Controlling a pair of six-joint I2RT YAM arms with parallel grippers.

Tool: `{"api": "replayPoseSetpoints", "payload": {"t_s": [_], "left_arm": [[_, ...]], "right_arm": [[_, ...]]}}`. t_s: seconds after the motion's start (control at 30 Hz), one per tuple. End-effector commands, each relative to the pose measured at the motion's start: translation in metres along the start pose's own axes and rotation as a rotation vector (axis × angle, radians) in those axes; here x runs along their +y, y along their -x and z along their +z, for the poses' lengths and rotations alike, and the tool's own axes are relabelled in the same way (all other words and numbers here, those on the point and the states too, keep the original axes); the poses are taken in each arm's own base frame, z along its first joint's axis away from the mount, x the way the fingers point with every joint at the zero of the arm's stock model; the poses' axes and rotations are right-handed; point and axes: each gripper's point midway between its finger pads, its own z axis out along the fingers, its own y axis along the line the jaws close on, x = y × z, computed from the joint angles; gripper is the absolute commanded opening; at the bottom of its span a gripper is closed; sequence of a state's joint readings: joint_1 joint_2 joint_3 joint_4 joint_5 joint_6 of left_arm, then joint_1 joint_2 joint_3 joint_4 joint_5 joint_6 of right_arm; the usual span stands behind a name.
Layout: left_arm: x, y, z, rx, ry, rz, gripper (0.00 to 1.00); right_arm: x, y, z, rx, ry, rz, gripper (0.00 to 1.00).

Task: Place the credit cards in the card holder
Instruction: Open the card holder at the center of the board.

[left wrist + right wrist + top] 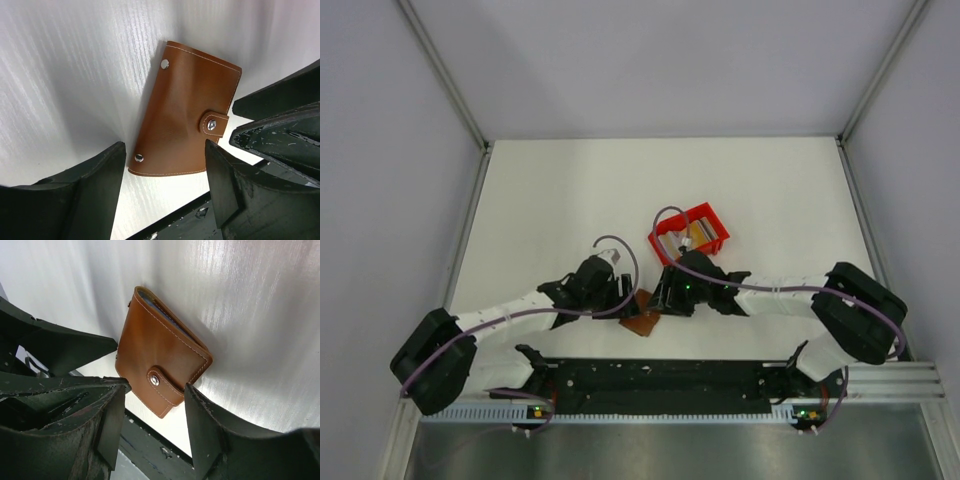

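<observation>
The clasped card holder [190, 100] is being straddled by the spread left gripper [164, 150] and spread right gripper [156, 390]; by uneven closing it risks being skidded aside.

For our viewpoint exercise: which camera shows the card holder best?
Left wrist: the card holder shows almost whole, snap and studs clear. Right wrist shows it tilted, partly hidden; top external, only a brown corner.

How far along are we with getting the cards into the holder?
Done: nothing I can confirm; the card holder lies flat on the table, snapped shut. In hand: both grippers straddle it, the left gripper open, the right gripper around its snap-tab corner, grip unclear. Remaining: opening it and loading the credit cards, which seem to sit in the red box.
</observation>
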State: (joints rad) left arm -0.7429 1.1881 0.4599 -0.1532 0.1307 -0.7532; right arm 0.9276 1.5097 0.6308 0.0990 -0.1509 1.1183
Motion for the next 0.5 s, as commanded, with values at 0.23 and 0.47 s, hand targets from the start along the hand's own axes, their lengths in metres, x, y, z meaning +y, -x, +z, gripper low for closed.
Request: {"api": "replayPoseSetpoints", "payload": {"t_s": [0.23, 0.47], "left_arm": [[0.042, 0.020, -0.026, -0.084, 0.295, -0.051, 0.77], [0.051, 0.032, -0.034, -0.123, 0.341, -0.138, 0.82]], "right_arm": [[-0.009, -0.020, -0.031, 0.018, -0.017, -0.073, 0.54], [0.011, -0.037, -0.022, 0.086, 0.041, -0.098, 0.52]]}}
